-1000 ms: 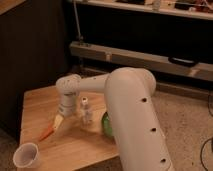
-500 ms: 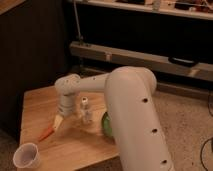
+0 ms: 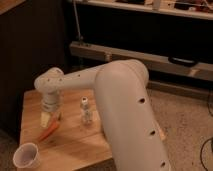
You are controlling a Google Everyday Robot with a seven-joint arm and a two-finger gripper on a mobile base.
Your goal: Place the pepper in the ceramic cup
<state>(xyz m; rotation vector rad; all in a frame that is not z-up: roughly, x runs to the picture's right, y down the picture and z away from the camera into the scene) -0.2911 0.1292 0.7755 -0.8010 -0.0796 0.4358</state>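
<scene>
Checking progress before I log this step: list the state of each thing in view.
Small white ceramic cup: upright at the near corner of the wooden table, no pepper in it.
Slender orange-red pepper: outside the cup, lying aslant on the table.
Gripper: raised over the table, above the pepper.
Small white shaker bottle: upright, apart from the pepper.

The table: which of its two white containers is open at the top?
The ceramic cup at the near corner, showing its round open rim. The slim bottle beside the claw, which is above the pepper, is capped.
</scene>
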